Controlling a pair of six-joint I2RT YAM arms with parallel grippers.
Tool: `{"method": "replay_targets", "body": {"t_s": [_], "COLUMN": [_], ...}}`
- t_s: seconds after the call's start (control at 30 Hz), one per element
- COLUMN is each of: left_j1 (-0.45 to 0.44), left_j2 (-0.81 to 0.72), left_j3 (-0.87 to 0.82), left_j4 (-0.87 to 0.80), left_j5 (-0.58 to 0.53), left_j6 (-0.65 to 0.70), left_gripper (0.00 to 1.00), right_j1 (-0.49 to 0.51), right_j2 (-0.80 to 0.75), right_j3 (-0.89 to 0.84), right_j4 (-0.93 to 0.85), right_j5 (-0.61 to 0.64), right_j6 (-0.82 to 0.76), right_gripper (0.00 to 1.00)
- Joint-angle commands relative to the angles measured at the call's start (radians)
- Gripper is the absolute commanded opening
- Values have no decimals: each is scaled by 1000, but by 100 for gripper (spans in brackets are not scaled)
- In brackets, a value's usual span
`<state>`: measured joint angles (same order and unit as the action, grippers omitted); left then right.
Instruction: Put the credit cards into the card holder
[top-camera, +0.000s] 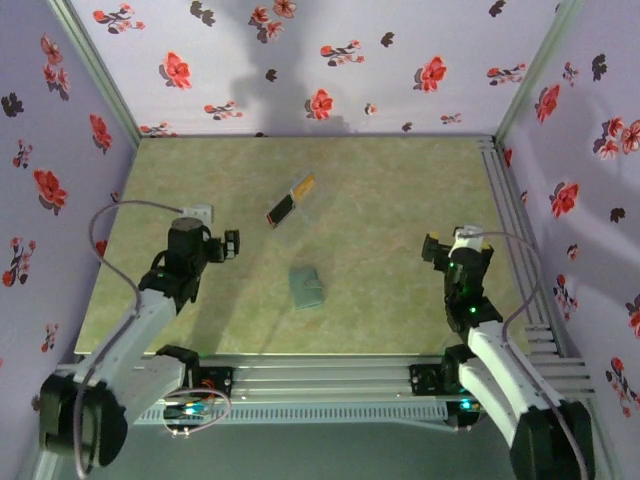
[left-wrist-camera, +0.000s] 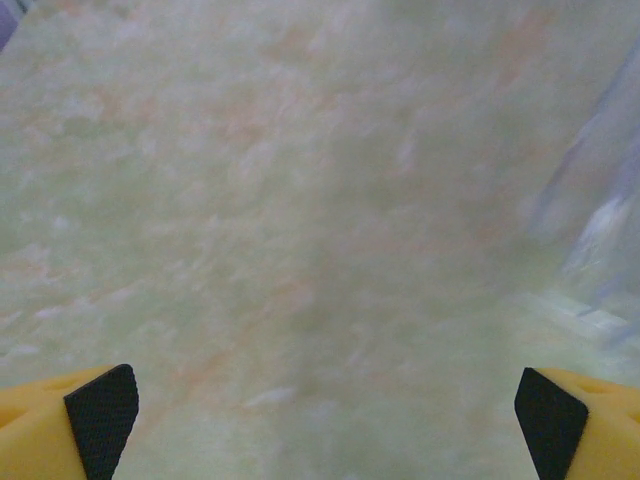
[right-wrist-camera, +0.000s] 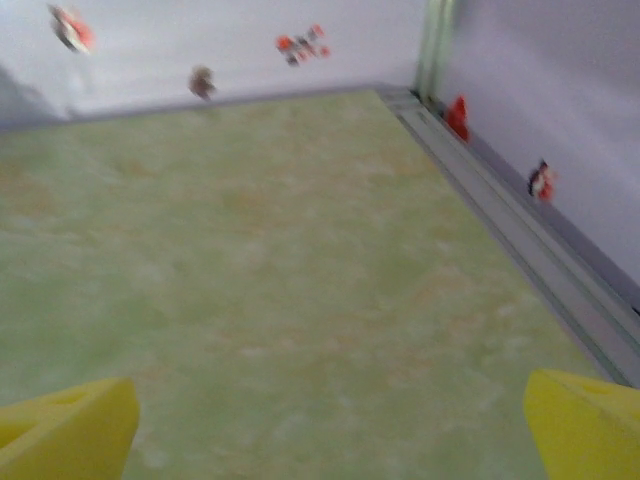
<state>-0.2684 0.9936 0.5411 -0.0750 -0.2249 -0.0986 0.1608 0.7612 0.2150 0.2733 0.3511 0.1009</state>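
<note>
Credit cards (top-camera: 290, 200) lie close together on the green table (top-camera: 400, 180), just above the middle of the top view. One is dark with a red end and one is orange. The card holder (top-camera: 307, 286) lies below them, near the middle, apart from them, and it looks folded shut. My left gripper (top-camera: 230, 245) hangs at the left, jaws wide apart and empty. My right gripper (top-camera: 432, 250) hangs at the right, jaws wide apart too. I think the thin cards could slip when I pinch them. The holder may slide if nothing pins it. The flowered walls (top-camera: 300, 60) and the metal rail (top-camera: 505, 230) stand well away, so nothing blocks me.
</note>
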Motion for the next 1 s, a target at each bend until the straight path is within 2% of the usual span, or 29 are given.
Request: {"method": "replay_targets", "body": {"t_s": [0.0,0.07,0.13,0.2,0.23,0.37,0.47,0.5,0.53,0.6,0.67,0.8,0.97], "left_j1": [61,75,92,128,143,275,329,337,337,336,347,362,362], "left_j2": [126,213,286,367,407,438,555,543,537,544,550,554,552], "left_j3": [-29,-53,-108,-182,-196,-179,-199,-194,-188,-186,-174,-166,-168], "left_j4": [278,390,600,850,909,907,1064,1041,1010,1024,1009,999,998], "left_j5": [17,59,78,142,158,341,356,371,371,381,414,447,442], "left_j6": [233,294,291,264,257,168,96,94,99,102,100,94,94], "left_gripper": [100,100,100,100,100,100,100,100,100,100,100,100,100], "right_j1": [-56,-79,-97,-116,-127,-160,-179,-182,-182,-179,-173,-172,-163], "right_j2": [64,146,229,325,369,562,734,785,799,756,794,784,780], "right_j3": [-70,-95,-61,-38,-26,39,59,69,83,127,121,179,179], "right_j4": [246,358,386,461,498,622,750,794,788,633,705,569,568], "right_j5": [-89,-108,-153,-180,-192,-233,-239,-237,-247,-236,-209,-183,-177], "right_j6": [-42,-37,-43,-29,-18,0,16,18,7,13,11,27,16], "right_gripper": [100,100,100,100,100,100,100,100,100,100,100,99,99]}}
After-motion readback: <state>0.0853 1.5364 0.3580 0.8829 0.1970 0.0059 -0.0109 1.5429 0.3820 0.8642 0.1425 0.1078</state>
